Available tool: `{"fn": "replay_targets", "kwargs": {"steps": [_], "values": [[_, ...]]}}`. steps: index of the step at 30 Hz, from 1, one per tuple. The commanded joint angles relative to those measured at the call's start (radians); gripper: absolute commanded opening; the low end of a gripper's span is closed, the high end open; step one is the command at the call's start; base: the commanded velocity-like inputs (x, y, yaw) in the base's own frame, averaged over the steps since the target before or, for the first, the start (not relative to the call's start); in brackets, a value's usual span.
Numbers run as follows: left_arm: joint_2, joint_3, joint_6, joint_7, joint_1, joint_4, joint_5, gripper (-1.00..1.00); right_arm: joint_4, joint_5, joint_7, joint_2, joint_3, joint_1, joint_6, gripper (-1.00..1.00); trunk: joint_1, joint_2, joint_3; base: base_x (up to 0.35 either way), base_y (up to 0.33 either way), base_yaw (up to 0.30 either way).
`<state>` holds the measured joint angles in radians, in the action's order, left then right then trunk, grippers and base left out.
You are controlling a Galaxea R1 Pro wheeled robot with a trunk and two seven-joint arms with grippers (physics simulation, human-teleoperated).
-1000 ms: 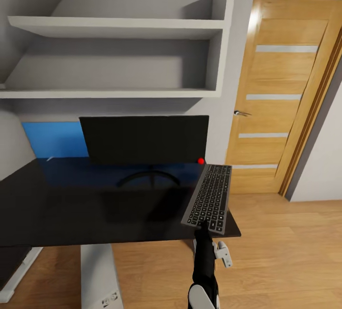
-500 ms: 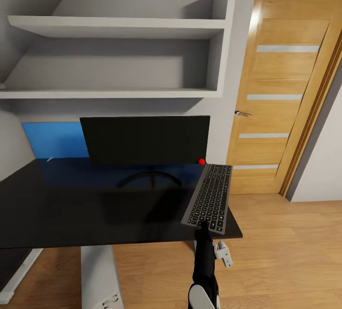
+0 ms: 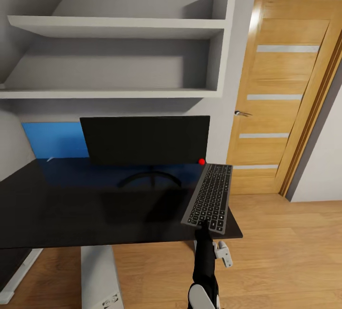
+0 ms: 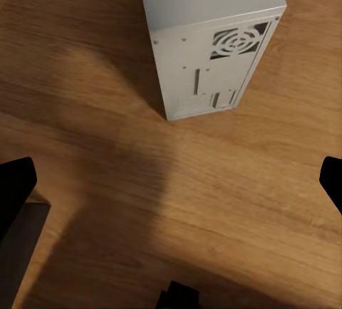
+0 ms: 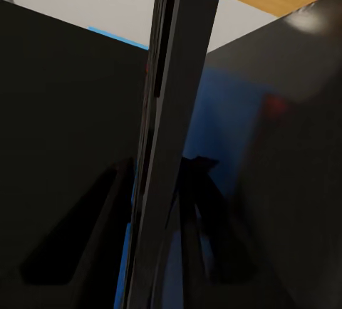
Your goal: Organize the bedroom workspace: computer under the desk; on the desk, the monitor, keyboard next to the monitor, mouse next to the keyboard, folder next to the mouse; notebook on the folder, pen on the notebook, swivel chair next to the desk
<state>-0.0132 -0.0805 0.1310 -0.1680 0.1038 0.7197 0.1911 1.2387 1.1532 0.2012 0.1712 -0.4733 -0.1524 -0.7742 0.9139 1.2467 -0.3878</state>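
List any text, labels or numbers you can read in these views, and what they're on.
No text can be read.
Computer: the dark marks in the head view are the fan grille on its rear panel, not text.
Computer rear panel, left wrist view: vents and slots, no lettering.
Keyboard: key legends too small to read.
Monitor: a red dot, no text.

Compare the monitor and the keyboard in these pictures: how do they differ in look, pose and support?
The monitor stands upright on a thin stand on the desk; the keyboard is tilted, its near end held by the right end effector at the desk's right end. The monitor's face is plain black with a red dot at one lower corner; the keyboard shows rows of dark keys in a silvery frame. Both are flat, dark and rectangular.
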Motion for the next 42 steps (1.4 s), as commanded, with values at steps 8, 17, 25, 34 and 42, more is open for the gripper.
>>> {"fn": "replay_targets", "kwargs": {"steps": [8,17,25,34,42], "values": [[0.0,0.002,0.002,-0.002,0.0,0.001,0.01,1.0,0.0,-0.002,0.008,-0.001,-0.002,-0.001,-0.004,-1.0,0.0,0.001,-0.001,0.0,0.0,0.0],[0.0,0.002,0.003,-0.002,0.0,0.001,0.01,1.0,-0.008,0.034,0.016,-0.001,0.12,-0.001,0.005,-1.0,0.0,0.001,-0.001,0.0,0.0,0.0],[0.0,0.002,0.003,-0.002,0.0,0.001,0.01,1.0,-0.033,0.04,0.015,0.002,0.13,-0.001,0.004,-1.0,0.0,0.001,-0.001,0.0,0.0,0.0],[0.0,0.001,0.004,-0.002,0.0,0.001,0.01,1.0,-0.074,0.038,0.011,0.003,0.126,-0.001,0.001,-1.0,0.0,0.001,-0.001,0.0,0.0,0.0],[0.0,0.001,0.004,-0.004,0.0,0.001,0.01,1.0,-0.152,0.037,0.002,0.003,0.097,-0.001,-0.003,-1.0,0.0,0.001,-0.001,0.0,0.0,0.0]]}}
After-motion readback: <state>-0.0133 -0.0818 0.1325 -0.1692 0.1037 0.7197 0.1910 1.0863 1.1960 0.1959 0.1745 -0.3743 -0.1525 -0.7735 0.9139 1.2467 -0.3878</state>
